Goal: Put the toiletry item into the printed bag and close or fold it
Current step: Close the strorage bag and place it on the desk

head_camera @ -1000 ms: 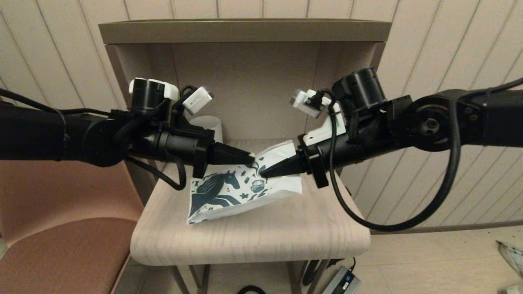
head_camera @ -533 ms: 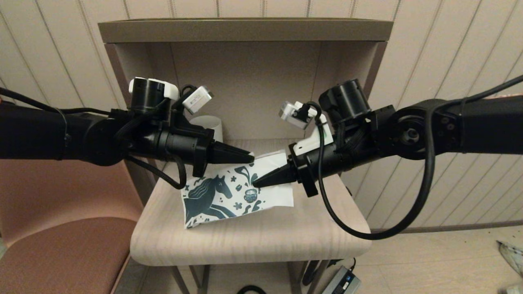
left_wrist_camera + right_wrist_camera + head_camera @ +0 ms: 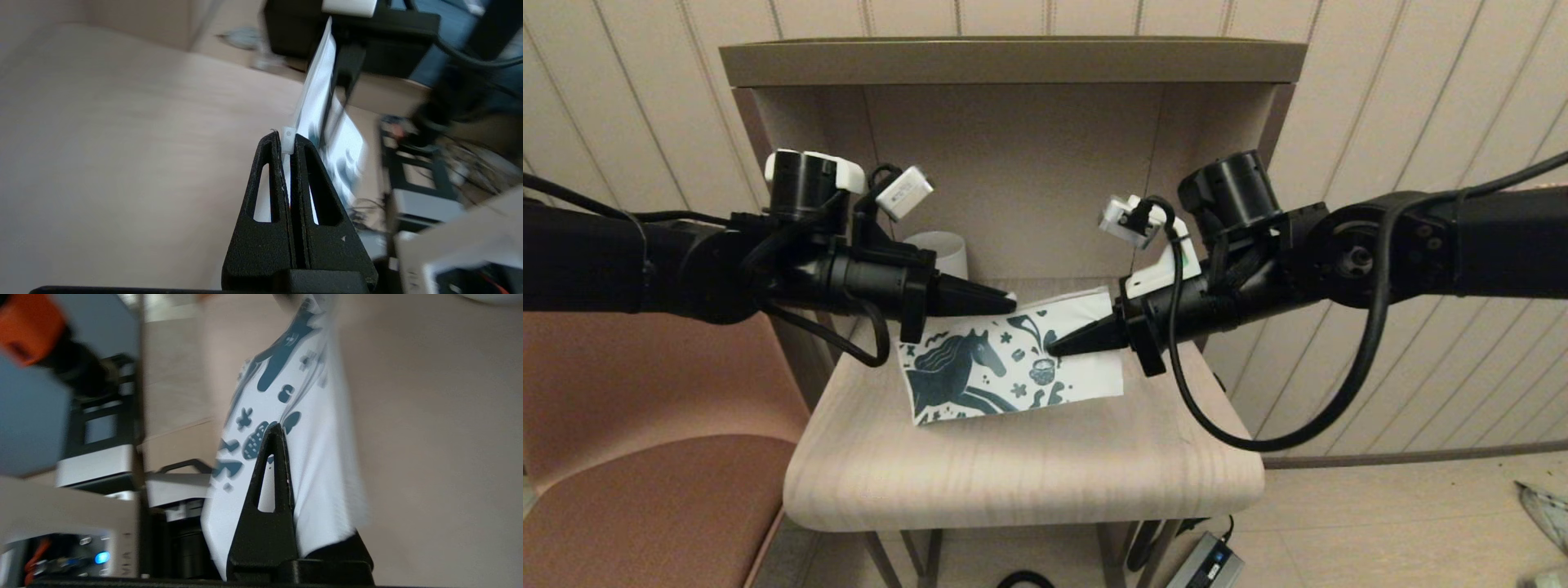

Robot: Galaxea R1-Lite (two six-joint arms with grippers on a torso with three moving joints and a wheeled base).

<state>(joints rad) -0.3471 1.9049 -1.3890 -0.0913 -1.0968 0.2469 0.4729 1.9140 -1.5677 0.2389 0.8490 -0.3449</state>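
The printed bag [image 3: 980,367], white with a dark teal horse and small motifs, hangs stretched between both grippers just above the table [image 3: 1029,474]. My left gripper [image 3: 1011,300] is shut on a small white tab [image 3: 288,139] at the bag's top edge [image 3: 316,94]. My right gripper [image 3: 1049,349] is shut on the bag's right part [image 3: 322,457]; one finger lies over the print and the other is hidden behind the bag. The toiletry item is not visible in any view.
A white ribbed mug [image 3: 941,249] stands at the back of the alcove behind my left wrist. A shelf board [image 3: 1013,61] spans overhead. A brown chair [image 3: 645,490] stands to the left. A power adapter [image 3: 1205,563] lies on the floor.
The bag dipped down and left, then rose and now hangs flatter and tauter. My left gripper drew back to the left. The right gripper swung down-left and came back.
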